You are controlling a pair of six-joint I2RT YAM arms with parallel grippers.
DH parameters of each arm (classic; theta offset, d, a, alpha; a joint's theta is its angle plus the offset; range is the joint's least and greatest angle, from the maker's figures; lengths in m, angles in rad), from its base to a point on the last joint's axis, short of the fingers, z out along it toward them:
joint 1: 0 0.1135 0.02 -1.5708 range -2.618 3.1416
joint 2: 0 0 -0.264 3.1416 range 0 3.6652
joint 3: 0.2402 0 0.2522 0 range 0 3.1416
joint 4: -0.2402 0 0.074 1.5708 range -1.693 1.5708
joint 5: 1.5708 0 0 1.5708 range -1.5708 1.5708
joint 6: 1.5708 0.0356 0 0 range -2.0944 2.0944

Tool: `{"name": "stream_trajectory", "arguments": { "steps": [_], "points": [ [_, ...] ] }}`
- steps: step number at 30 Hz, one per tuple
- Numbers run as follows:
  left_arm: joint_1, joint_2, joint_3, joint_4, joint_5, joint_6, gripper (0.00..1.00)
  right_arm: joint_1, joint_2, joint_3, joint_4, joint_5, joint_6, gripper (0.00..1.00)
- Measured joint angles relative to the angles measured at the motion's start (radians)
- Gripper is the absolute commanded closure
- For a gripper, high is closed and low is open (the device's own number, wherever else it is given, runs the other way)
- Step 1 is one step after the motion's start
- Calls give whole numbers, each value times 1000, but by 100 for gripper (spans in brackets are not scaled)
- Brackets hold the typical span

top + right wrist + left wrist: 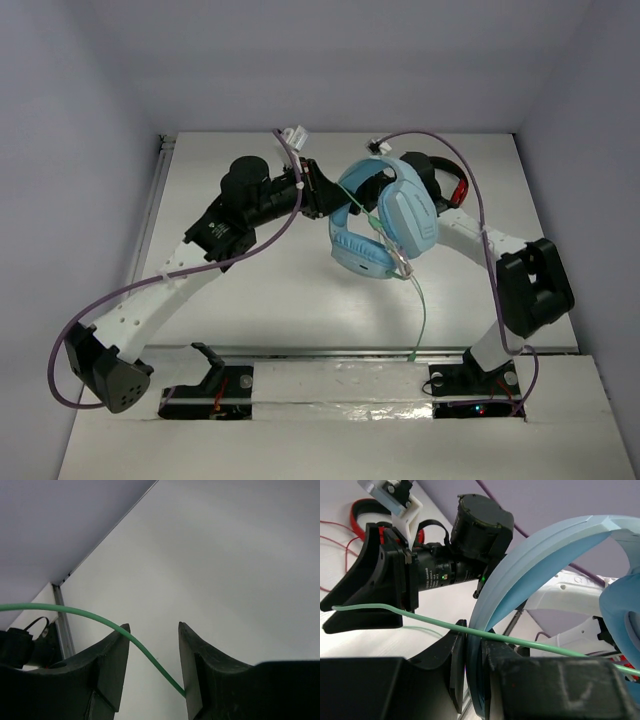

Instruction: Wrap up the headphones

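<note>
The light blue headphones [408, 215] hang above the middle of the table. My left gripper [325, 195] is shut on their blue headband [530, 570]; in the left wrist view the jaws [472, 652] pinch the band's edge. The thin pale green cable [420, 310] hangs from the earcups toward the table's front edge. It also crosses the left wrist view [435, 621]. My right gripper [372, 185] sits below the headband, outside its arc, open. The cable [145, 647] runs loosely between its fingers [152, 630], from over the left tip to the right finger's inner face.
The red-and-black headphones [452, 185] lie at the back right of the table, behind the right wrist, with their red cable [335, 530] spread on the table. Grey walls enclose the table on three sides. A metal rail [380, 352] runs along the front edge.
</note>
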Motion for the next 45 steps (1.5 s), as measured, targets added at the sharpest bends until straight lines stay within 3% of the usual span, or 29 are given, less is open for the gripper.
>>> {"name": "stream_trajectory", "arguments": {
  "steps": [8, 10, 13, 15, 22, 30, 35, 43, 45],
  "points": [
    [0, 6, 156, -272, -8, 91, 100, 0, 86, -100, 214, -99, 80, 52],
    [0, 16, 189, -321, 17, 106, 100, 0, 113, -121, 249, -113, 98, 61],
    [0, 31, 232, -384, 59, 133, 100, 0, 128, -150, 280, -116, 114, 91],
    [0, 35, 242, -419, 85, 152, 100, 0, 125, -159, 283, -102, 119, 100],
    [0, 18, 188, -554, 89, 214, 100, -60, 50, -153, 230, 118, 140, 100],
    [5, -41, 175, -690, -56, 264, 100, -145, -71, -163, 191, 317, 157, 100],
    [16, -61, 208, -700, -134, 275, 100, -142, -92, -208, 193, 319, 172, 100],
    [35, -86, 212, -549, -187, 230, 100, -119, -87, -240, 188, 218, 189, 100],
    [35, -85, 212, -521, -208, 227, 100, -109, -87, -242, 201, 158, 191, 92]
  ]
}}
